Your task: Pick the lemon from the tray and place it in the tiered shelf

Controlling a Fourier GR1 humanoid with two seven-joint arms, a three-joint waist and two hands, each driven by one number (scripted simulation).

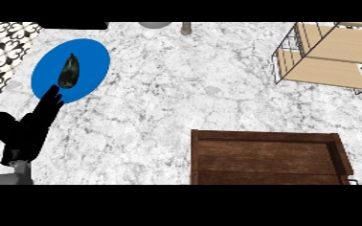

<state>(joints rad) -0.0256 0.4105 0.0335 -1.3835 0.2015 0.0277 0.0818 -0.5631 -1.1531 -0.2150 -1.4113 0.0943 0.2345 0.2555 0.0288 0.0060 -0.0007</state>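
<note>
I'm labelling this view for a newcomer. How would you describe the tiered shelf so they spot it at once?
Start on the marble counter and go to the view's upper right corner. The shelf stands there, partly cut off by the edge. Unlike the dark solid-walled tray below it, it has a thin wire frame and pale wooden boards.

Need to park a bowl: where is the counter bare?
The widest bare stretch of white marble counter lies between the round blue plate and the wire-and-wood tiered shelf, above the dark wooden tray. A narrower strip runs left of the tray. Lower left is crowded: the black left hand lies at the plate's edge.
</note>
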